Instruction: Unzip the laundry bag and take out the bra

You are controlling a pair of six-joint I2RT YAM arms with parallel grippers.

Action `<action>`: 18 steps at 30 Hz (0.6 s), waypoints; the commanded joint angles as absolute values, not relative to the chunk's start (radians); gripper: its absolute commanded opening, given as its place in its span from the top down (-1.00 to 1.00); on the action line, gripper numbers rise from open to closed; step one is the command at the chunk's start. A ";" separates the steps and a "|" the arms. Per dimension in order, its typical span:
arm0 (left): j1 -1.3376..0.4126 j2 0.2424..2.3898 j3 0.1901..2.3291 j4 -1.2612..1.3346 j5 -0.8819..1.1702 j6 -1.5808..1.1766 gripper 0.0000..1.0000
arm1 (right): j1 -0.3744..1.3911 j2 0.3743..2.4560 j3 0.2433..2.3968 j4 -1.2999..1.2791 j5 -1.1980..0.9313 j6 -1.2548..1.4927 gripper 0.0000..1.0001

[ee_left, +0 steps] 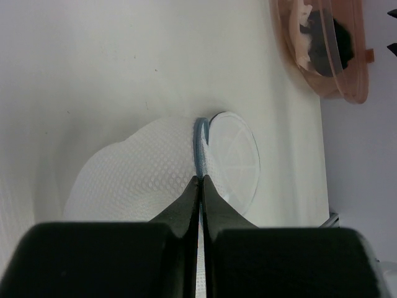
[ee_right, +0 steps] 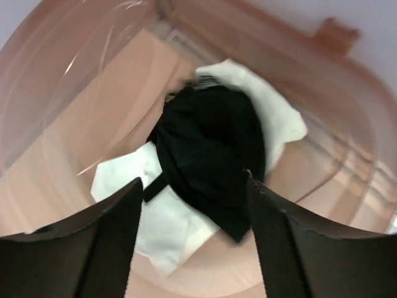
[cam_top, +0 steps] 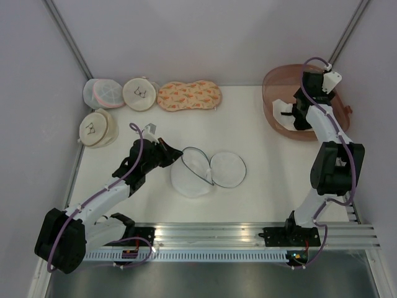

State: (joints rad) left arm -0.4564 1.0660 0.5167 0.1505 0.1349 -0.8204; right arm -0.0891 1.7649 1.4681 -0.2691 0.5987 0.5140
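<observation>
The laundry bag (cam_top: 193, 174) lies unzipped in the middle of the table, its flat round half (cam_top: 227, 169) folded open to the right. My left gripper (cam_top: 175, 153) is shut on the bag's dark zipper rim at its left edge. In the left wrist view the closed gripper (ee_left: 201, 180) pinches the rim between the domed mesh half (ee_left: 136, 174) and the flat half (ee_left: 239, 155). My right gripper (ee_right: 193, 179) is open and empty above the black bra (ee_right: 211, 149), which lies on a white cloth (ee_right: 167, 223) inside the pink basket (cam_top: 273, 81).
Two cream round pouches with a bra drawing (cam_top: 139, 93) (cam_top: 98, 128), a white mesh pouch with pink trim (cam_top: 102, 92) and an orange patterned pouch (cam_top: 189, 95) sit at the back left. The pink basket stands at the back right. A metal rail (cam_top: 248, 236) runs along the near edge.
</observation>
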 commanded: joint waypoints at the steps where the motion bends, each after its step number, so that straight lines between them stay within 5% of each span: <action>1: -0.449 1.063 0.515 0.164 0.161 -0.801 0.96 | -0.081 1.761 1.549 -0.316 0.451 0.508 -0.50; 3: -0.445 1.062 0.511 0.164 0.163 -0.802 0.96 | -0.072 1.682 1.517 -0.267 0.350 0.496 -0.53; 4: -0.443 1.062 0.511 0.166 0.161 -0.802 0.95 | -0.051 1.649 1.475 -0.246 0.330 0.486 -0.79; 12: -0.425 1.060 0.508 0.161 0.170 -0.798 0.96 | 0.167 1.359 1.194 -0.074 -0.182 0.451 -0.87; 18: -0.408 1.022 0.505 0.130 0.164 -0.778 0.96 | 0.346 1.201 0.924 -0.089 -0.177 0.502 -0.86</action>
State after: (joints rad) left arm -0.4183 1.0576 0.5163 0.1406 0.1574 -0.8200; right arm 0.3130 1.2346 1.0084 -0.0700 -0.1352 0.4759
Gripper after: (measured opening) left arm 0.024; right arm 0.939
